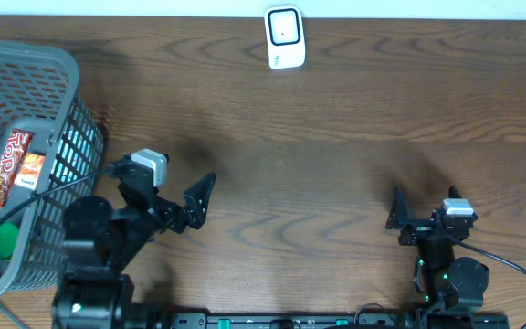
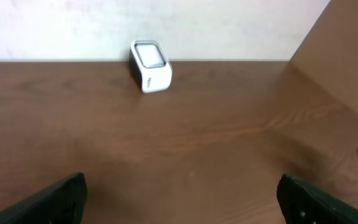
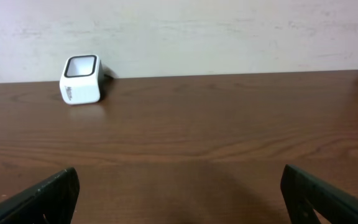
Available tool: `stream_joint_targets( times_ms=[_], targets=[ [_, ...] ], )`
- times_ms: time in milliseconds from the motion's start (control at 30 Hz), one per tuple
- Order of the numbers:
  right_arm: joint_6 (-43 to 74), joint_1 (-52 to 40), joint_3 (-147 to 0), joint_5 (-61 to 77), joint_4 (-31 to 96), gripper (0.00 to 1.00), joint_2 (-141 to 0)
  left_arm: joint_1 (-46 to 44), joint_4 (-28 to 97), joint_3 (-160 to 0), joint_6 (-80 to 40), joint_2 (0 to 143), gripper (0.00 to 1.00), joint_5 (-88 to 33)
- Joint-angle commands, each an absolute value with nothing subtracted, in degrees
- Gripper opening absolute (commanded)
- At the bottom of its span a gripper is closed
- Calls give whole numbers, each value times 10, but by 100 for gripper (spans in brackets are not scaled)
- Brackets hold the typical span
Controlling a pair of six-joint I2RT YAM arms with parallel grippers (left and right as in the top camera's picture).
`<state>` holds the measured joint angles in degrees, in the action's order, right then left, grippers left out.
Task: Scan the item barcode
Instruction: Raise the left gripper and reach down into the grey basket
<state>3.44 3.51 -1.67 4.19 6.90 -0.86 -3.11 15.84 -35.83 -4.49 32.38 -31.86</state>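
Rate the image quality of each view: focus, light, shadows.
Overhead: sharp and evenly lit, with two soft shadows on the table. Left wrist: soft throughout, the scanner fuzzy, the left pincer's fingers dark blurs in the bottom corners. Right wrist: crisper wood grain and scanner, the right pincer's fingers equally out of focus.

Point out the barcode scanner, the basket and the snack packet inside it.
barcode scanner (image 1: 284, 27): overhead view, on its dark window.
basket (image 1: 80, 137): overhead view, on its right mesh wall.
snack packet (image 1: 12, 169): overhead view, mid-wrapper.
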Motion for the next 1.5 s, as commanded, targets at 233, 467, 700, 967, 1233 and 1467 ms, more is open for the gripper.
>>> stream_joint_targets(
  times_ms=[233,467,700,967,1233,1467],
  targets=[
    [36,40,-19,39,75,99,-8,-33,286,-571,-62,362,98,-264],
    [36,40,-19,39,75,99,-8,-33,305,-614,-75,430,98,-102],
    [36,40,-19,39,75,99,-8,-33,293,-651,-89,519,98,-29],
    [36,40,-19,39,75,99,-8,-33,295,-715,-89,570,98,-3],
    [36,40,-19,39,75,99,-8,-32,369,-787,-86,562,98,93],
    [36,40,-19,39,75,99,-8,-32,397,-815,-82,560,98,128]
  ],
)
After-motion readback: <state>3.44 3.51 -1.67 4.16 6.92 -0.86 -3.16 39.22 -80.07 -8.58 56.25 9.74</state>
